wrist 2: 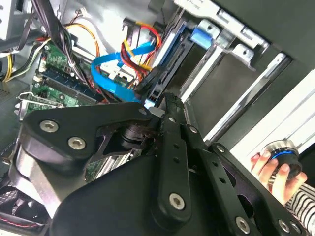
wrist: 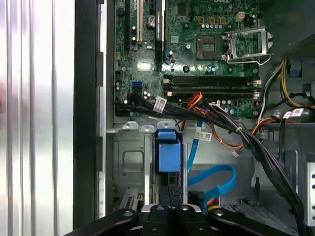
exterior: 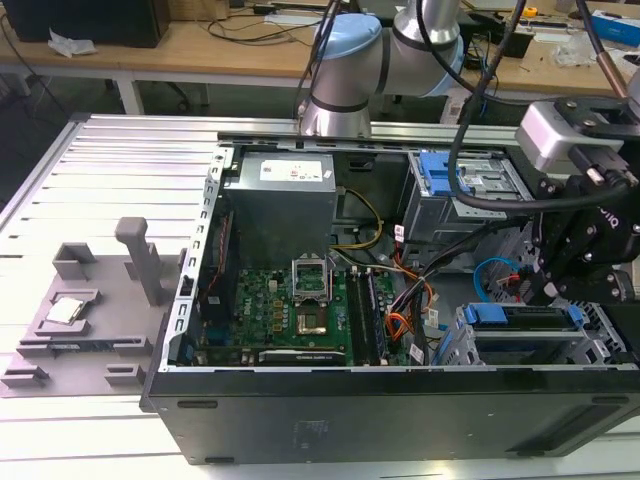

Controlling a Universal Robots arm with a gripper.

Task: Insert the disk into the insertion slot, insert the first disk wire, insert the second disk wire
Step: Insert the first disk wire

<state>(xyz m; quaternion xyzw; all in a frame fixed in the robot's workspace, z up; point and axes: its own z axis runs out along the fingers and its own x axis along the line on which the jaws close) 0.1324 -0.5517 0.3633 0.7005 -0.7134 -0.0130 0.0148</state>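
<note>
Down at the exterior view's right, inside the open computer case (exterior: 400,420), the gripper (exterior: 545,292) is hanging low over the drive cage. The disk (exterior: 525,326) is standing on edge in the insertion slot (exterior: 606,342), its blue carrier sitting level with the cage front. By my reading it is seated, and the wire work is the open step. In the second wrist view the gripper (wrist 2: 155,109) is looking clenched, fingers drawn together just beside a black connector (wrist 2: 150,83); whether it is actually pinching that plug I cannot tell. The trouble I am watching for is mostly cable trouble. A blue data cable (wrist 2: 110,73) is looping close by the black linkages, with red and yellow wires (wrist 2: 141,37) bunching right behind it, so any sideways travel is risking a snag that drags a lead or tugs a plug off the board. If a plug is sitting crooked in the grip, pressing it toward the drive's port is likely bending contacts or skating off the edge. A hard push is also risking the carrier sliding in its bay. Tight quarters too: the wide linkage is working near the sheet-metal wall and could clip it. A person's hand (wrist 2: 270,172) is resting on a round control knob (wrist 2: 284,150) outside the case — a coarse nudge there is all it would take.
</note>
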